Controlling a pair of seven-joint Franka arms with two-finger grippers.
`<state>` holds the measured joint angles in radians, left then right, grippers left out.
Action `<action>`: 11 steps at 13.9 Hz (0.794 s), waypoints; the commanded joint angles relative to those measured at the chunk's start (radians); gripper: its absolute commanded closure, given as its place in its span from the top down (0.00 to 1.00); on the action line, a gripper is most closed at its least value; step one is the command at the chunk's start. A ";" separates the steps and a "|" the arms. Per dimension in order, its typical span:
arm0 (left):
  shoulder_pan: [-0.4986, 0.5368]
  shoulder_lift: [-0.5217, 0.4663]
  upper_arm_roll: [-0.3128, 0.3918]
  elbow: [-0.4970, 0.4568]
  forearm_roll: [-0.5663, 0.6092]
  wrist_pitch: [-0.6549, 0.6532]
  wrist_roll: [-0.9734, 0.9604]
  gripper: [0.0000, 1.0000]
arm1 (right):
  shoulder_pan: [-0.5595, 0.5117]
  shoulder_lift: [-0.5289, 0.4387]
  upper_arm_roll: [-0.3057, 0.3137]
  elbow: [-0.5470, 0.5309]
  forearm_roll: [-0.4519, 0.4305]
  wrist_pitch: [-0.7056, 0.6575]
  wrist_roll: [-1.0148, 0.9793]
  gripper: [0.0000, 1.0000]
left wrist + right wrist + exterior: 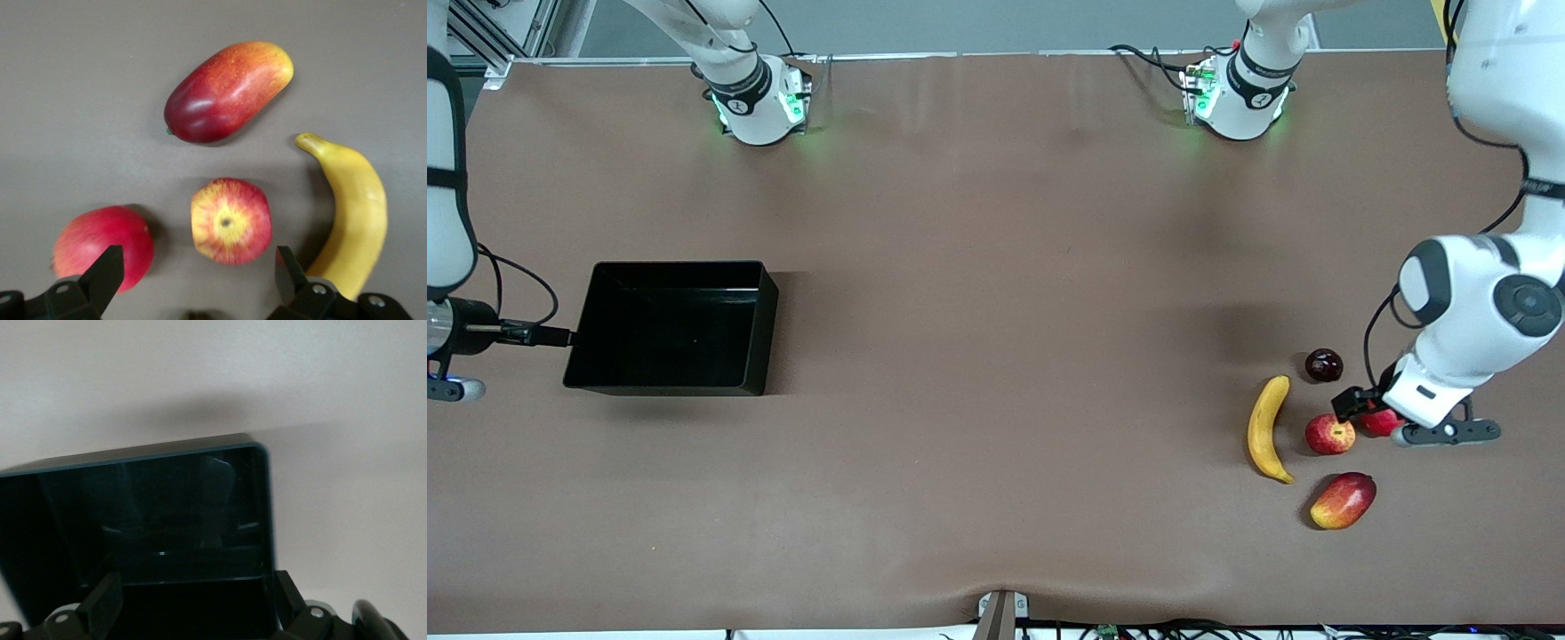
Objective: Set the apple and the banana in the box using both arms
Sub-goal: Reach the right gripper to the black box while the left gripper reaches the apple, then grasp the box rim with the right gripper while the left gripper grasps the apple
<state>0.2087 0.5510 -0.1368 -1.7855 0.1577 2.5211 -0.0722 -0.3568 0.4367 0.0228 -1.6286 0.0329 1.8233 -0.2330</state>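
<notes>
Your apple (pixel 1330 434) lies on the table near the left arm's end, with the banana (pixel 1267 428) just beside it toward the right arm's end, apart from it. Your left gripper (pixel 195 283) hovers low over the apple, fingers spread wide and holding nothing. A pinkish-red fruit (pixel 1382 421) sits beside the apple, a mango (pixel 1344 500) nearer the front camera, a dark plum (pixel 1324 364) farther from it. The box (pixel 605 373) stands empty, well apart at the right arm's end, where your right gripper (pixel 193 607) moves well above its rim, fingers open, gripping nothing
</notes>
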 commanded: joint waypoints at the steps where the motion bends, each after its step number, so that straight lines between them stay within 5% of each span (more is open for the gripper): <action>1: -0.005 0.055 -0.007 0.060 0.002 0.004 -0.043 1.00 | -0.079 0.032 0.016 -0.053 0.005 0.073 -0.139 1.00; 5: -0.015 0.084 -0.007 0.063 0.002 0.004 -0.150 1.00 | -0.090 0.045 0.016 -0.158 0.007 0.174 -0.166 1.00; 6: -0.015 0.093 -0.007 0.069 0.000 0.004 -0.181 1.00 | -0.094 0.040 0.016 -0.198 0.007 0.218 -0.166 0.89; 7: -0.015 0.099 -0.009 0.072 0.002 0.004 -0.214 1.00 | -0.096 0.037 0.016 -0.215 0.007 0.231 -0.169 0.58; 9: -0.015 0.116 -0.009 0.075 0.003 0.004 -0.225 1.00 | -0.112 0.043 0.017 -0.223 0.007 0.237 -0.170 0.13; 10: -0.015 0.128 -0.009 0.081 0.003 0.004 -0.225 1.00 | -0.111 0.039 0.017 -0.223 0.007 0.232 -0.172 0.00; 11: -0.015 0.135 -0.009 0.083 0.003 0.004 -0.224 0.85 | -0.111 0.039 0.017 -0.220 0.007 0.226 -0.172 0.00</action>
<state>0.1945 0.6598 -0.1437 -1.7315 0.1575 2.5296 -0.2800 -0.4458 0.5028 0.0261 -1.8294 0.0330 2.0502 -0.3863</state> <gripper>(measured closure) 0.004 0.546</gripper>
